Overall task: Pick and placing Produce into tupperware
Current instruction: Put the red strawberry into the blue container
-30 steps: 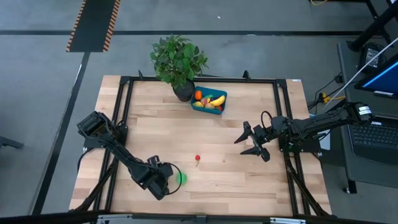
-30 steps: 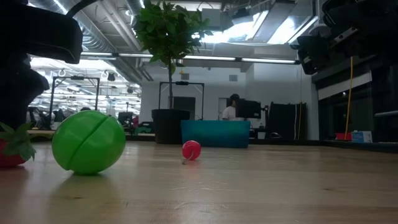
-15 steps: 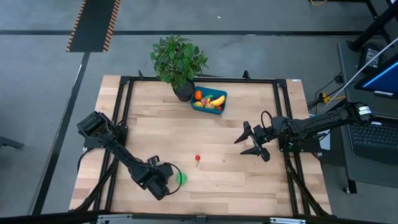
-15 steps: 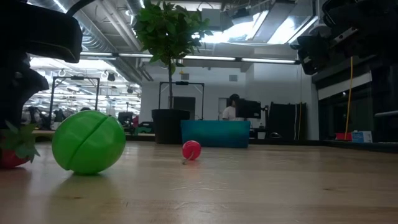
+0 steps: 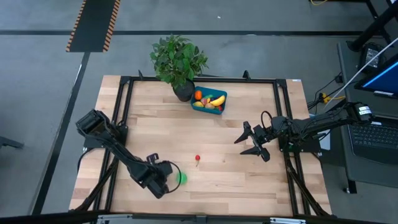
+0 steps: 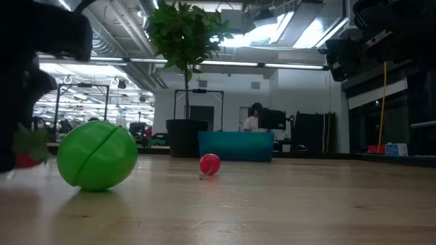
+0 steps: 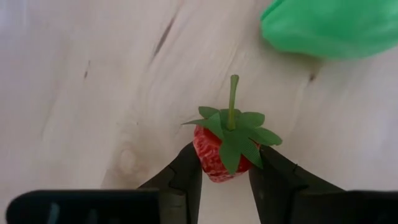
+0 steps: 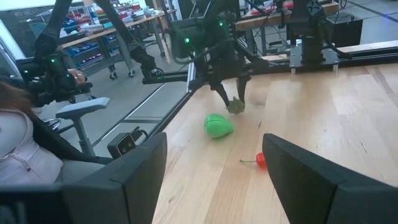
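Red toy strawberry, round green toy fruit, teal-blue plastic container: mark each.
Red toy strawberry (image 7: 214, 155), left wrist view, its red body.
Round green toy fruit (image 6: 97, 155), low view, its middle.
Teal-blue plastic container (image 5: 213, 111), high view, near rim.

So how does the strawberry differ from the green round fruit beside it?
The strawberry is red with a green leafy cap and stem; the green fruit is plain green with a seam. The strawberry is much smaller. The left gripper is clamped on the strawberry, while the green fruit lies free on the table. Both are outside the tupperware.
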`<action>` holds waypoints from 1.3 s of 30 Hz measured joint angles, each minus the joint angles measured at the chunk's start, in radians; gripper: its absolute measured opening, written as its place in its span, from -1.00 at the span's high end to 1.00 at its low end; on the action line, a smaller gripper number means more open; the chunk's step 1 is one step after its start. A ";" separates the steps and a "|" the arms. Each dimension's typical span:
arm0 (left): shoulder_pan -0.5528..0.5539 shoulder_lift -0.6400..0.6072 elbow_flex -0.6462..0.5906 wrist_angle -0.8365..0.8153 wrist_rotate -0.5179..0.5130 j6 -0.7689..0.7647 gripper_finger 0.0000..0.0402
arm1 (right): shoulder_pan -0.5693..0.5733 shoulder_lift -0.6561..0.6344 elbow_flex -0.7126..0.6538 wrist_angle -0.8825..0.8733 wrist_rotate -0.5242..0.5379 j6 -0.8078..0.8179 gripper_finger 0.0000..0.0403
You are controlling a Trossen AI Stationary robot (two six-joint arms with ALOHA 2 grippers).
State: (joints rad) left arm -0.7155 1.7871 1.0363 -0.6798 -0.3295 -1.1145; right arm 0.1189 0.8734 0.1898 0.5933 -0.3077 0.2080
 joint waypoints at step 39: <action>0.069 -0.415 -0.339 0.789 -0.366 0.712 0.51 | 0.000 0.000 0.000 0.001 0.000 -0.056 -0.32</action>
State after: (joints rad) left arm -0.6463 1.3724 0.6974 0.1091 -0.6951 -0.4023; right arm 0.1188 0.8734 0.1898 0.5945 -0.3073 0.1516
